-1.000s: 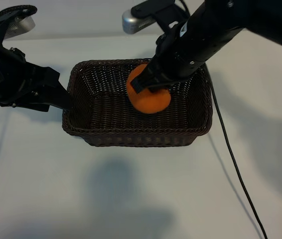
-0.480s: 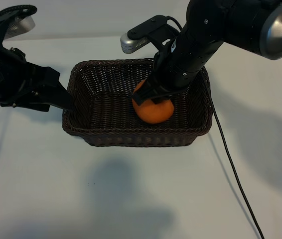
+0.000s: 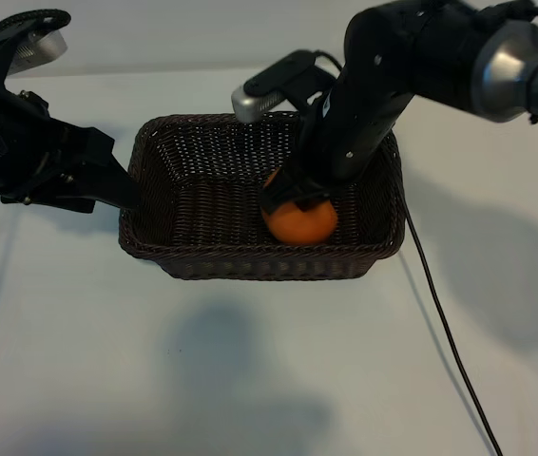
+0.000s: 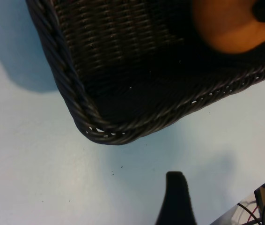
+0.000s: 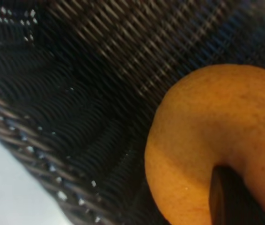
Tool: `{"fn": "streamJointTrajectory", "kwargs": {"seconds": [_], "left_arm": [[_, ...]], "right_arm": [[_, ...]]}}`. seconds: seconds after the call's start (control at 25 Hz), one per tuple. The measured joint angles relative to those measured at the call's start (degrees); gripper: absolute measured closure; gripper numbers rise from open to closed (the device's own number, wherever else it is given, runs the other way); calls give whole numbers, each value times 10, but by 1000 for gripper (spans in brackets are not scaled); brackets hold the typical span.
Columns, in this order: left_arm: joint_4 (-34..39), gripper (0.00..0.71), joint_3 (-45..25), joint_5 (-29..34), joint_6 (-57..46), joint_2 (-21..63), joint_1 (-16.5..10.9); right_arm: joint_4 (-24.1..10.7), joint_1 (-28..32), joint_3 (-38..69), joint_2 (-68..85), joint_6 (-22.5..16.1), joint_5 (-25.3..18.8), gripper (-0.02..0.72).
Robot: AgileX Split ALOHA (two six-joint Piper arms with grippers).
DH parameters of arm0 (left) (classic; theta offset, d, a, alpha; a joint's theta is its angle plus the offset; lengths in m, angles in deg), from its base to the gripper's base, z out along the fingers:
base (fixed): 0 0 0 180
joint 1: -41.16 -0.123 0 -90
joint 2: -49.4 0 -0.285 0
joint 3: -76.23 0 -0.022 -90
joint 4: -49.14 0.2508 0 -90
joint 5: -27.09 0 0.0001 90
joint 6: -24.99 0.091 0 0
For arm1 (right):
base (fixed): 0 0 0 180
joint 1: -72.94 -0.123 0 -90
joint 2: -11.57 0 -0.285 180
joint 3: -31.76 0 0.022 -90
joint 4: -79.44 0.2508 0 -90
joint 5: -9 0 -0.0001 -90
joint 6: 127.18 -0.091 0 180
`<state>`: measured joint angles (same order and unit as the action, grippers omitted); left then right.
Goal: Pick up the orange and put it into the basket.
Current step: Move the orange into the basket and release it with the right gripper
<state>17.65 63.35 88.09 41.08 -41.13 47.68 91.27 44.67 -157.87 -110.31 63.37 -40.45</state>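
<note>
Exterior view: the orange [image 3: 300,220] is pinched by the right tool [image 3: 293,193] inside the basket [image 3: 155,190], centre-right. The left tool [image 3: 122,190], spread, is parked at the basket's left rim. Left wrist view: the orange [image 4: 226,26] is seen at upper right. Right wrist view: the orange [image 5: 207,136] fills lower right.

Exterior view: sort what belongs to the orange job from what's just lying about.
Job:
- round matte orange fruit
- dark-brown woven wicker basket
- right gripper, jaws shut on the orange
- left gripper, idle beside the basket

Lying about:
- black cable
</note>
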Motion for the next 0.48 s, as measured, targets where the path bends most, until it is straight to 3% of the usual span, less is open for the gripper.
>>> {"fn": "streamJointTrajectory", "kwargs": {"seconds": [0.36, 0.48], "left_arm": [[0, 141, 0, 0, 0, 0, 0], [0, 141, 0, 0, 0, 0, 0]], "right_arm": [[-1, 0, 0, -12, 0, 15, 619], [-1, 0, 0, -12, 0, 17, 570]]}}
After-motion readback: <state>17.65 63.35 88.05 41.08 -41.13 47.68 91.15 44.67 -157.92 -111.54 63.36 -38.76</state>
